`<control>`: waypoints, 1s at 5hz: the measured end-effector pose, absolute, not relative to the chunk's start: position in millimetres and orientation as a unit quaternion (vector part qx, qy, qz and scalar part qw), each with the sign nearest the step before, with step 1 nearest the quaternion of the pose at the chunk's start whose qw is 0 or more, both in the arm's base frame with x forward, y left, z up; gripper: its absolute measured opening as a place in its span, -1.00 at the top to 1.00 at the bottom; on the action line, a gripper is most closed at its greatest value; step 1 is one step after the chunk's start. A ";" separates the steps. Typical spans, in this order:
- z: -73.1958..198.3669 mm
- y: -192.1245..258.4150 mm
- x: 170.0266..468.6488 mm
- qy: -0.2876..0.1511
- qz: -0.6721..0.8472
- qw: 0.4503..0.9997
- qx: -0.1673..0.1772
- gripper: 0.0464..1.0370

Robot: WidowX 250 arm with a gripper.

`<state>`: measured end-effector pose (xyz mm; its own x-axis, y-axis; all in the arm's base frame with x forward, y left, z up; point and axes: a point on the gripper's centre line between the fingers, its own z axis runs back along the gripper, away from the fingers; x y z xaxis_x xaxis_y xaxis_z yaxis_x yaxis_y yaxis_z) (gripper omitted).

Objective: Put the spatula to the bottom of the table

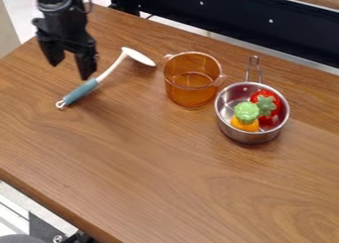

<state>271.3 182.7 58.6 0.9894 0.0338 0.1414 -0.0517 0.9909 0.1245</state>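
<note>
Wide open, the black two-finger robot hand (70,71) hangs over the top left part of the brown wooden table (165,177). Its two fingers point down with a big gap between them, and nothing is in the gap that I can see it hold. The white spatula with the blue-green handle (81,91) lies flat on the table, just by the hand. Its round white head points up and to the right, and the loop at its other end points down and to the left. One finger is so near the handle that I cannot tell if they touch. The hand is likely spread like this so it can fit around the handle and then squeeze. The handle looks long and thin, so a grip near its middle should help stop it from tipping. Right of the spatula is a see-through orange pot (192,95), and next to that is a shiny silver metal pan (245,136) with toy food in it. Both sit off to the side, so going straight down the table should miss them.
</note>
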 end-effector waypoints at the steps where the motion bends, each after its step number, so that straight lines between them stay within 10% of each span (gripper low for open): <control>1: 49.8 186.9 270.4 -0.075 0.006 0.996 0.046 -0.93; 3: 28.9 169.4 259.4 -0.049 -0.082 0.995 -0.028 -0.93; 5: 14.1 164.6 264.8 -0.076 -0.080 0.994 0.014 -0.93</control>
<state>264.8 164.6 14.1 0.9754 -0.1619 0.1494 0.1577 0.9867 0.0397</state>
